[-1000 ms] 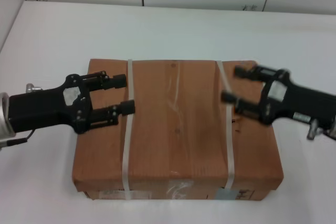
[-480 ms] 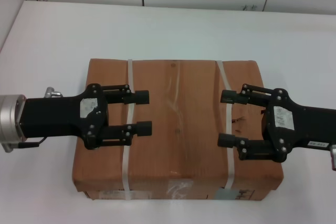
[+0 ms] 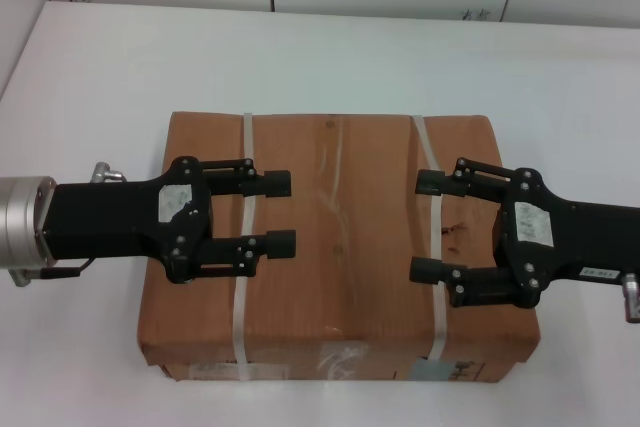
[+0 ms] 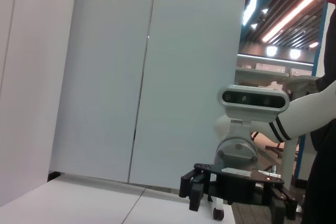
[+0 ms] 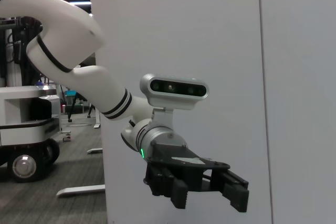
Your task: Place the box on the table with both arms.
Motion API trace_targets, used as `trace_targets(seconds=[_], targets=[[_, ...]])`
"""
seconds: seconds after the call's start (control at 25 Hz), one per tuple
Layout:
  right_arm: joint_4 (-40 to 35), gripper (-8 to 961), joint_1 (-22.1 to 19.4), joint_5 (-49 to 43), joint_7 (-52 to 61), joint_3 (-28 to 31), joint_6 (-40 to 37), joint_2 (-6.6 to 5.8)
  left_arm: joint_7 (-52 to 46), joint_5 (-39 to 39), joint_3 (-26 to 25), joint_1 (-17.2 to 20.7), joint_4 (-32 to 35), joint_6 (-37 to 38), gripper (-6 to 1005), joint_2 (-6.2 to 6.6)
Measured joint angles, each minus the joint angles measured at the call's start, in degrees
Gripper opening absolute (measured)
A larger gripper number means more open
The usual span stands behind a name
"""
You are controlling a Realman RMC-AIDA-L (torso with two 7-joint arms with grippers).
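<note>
Brown box [image 3: 335, 247] flat on the white surface [image 3: 330, 57], left hand [image 3: 280, 210] and right hand [image 3: 428, 227] above its top (one over each white strap), both spread wide, holding nothing

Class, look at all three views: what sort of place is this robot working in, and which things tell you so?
Probably a robotics lab or test hall. A strapped cardboard box lies on a plain white table under open left and right grippers. White partition panels surround it, and a wheeled machine stands behind.
</note>
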Motion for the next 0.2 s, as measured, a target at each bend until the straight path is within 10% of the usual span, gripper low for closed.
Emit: trace_targets(seconds=[0.2], targets=[[0.0,883,0.03,0.0,0.03,0.41,0.81,0.03,-0.11,0.0,0.0,-0.02,-0.01,0.04,661,0.04]])
